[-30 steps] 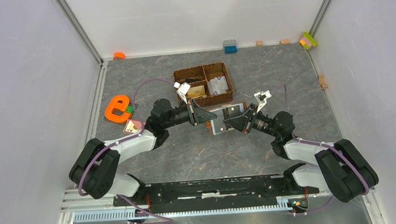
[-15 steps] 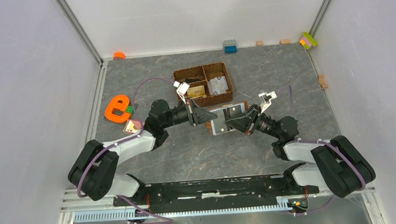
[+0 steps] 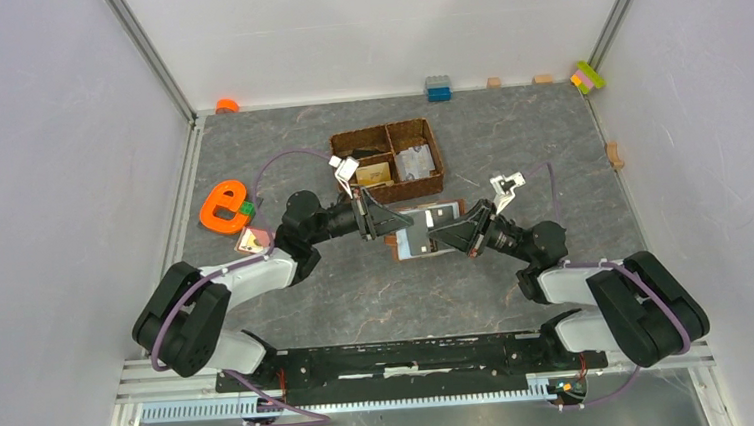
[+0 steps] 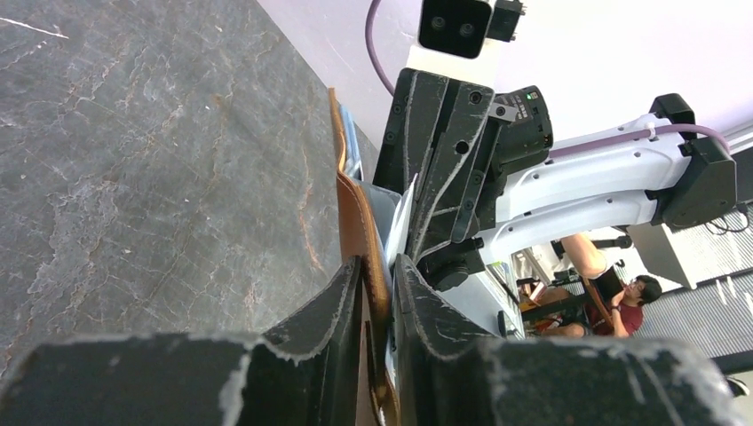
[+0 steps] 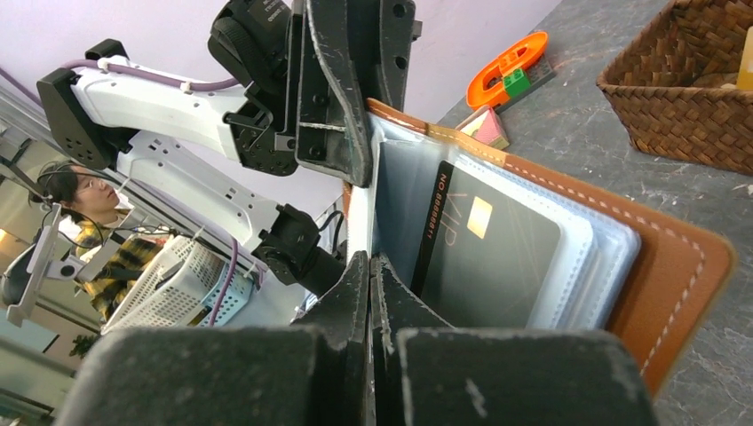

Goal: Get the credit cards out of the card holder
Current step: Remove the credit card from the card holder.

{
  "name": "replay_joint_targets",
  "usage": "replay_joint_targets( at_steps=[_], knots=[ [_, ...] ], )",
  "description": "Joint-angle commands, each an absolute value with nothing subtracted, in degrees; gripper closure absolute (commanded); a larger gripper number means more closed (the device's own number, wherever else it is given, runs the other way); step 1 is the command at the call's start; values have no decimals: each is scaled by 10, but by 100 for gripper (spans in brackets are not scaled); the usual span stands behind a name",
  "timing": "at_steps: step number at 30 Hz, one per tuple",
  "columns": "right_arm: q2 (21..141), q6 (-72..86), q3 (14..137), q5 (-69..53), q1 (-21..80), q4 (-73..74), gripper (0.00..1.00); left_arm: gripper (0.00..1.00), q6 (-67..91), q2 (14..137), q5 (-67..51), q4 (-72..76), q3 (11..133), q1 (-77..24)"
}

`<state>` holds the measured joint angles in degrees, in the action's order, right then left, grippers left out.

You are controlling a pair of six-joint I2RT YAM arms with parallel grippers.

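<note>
The card holder is held open high over the table, just in front of the basket. Since a second ago, the right gripper has been squeezed fully shut on a pale pocket sheet. The left gripper has been loosened a little, with the brown cover between its jaws.

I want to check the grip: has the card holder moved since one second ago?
Yes. In the top view the card holder has slid slightly left and toward the arm bases, so the gap to the woven basket looks a little wider.
</note>
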<state>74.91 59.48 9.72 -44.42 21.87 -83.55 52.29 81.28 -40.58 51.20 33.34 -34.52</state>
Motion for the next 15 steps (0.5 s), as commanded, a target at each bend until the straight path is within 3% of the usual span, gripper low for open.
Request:
replay_joint_targets(
  at_steps=[1, 7, 15],
  knots=[
    [760, 613, 94, -457, 208, -938, 100, 75, 539, 807, -401, 545, 331, -342],
    [764, 622, 87, -454, 198, -949, 100, 97, 542, 803, -400, 556, 326, -339],
    [763, 631, 74, -444, 176, -949, 100, 98, 535, 776, -383, 558, 309, -331]
  ],
)
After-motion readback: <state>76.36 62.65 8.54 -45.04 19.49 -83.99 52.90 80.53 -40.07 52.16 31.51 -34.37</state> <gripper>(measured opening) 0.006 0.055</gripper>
